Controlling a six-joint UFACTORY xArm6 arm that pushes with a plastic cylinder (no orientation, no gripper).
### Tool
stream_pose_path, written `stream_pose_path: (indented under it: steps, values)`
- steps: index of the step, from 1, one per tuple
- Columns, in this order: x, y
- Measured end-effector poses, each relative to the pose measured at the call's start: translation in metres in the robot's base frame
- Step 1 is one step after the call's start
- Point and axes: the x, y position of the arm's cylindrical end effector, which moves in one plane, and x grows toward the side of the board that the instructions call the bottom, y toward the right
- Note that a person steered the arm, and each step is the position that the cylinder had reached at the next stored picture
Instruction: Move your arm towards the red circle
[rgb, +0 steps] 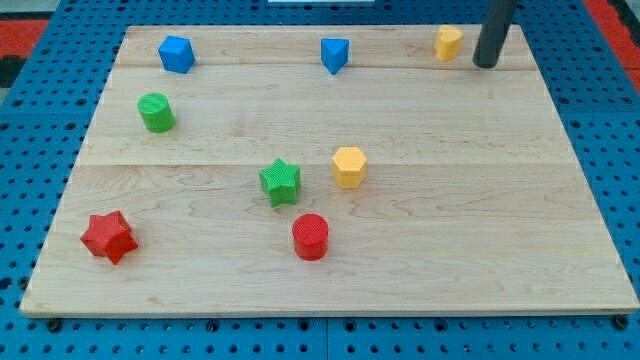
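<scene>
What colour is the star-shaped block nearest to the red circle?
Green: the green star, seen in the camera view.

The red circle (310, 237) is a short, ribbed red cylinder standing upright on its flat end, its round top face showing. It sits on the wooden board toward the view's bottom, a little left of centre, apart from everything else. From the board's middle it lies at about seven o'clock. It is well apart from the board's bottom edge.
</scene>
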Motion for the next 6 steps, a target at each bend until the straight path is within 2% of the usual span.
stream_pose_path:
  steps: [1,2,4,6]
  values:
    - [0.013,0.001]
    - [0.048,0.001]
    - [0.087,-0.021]
    - [0.088,-0.021]
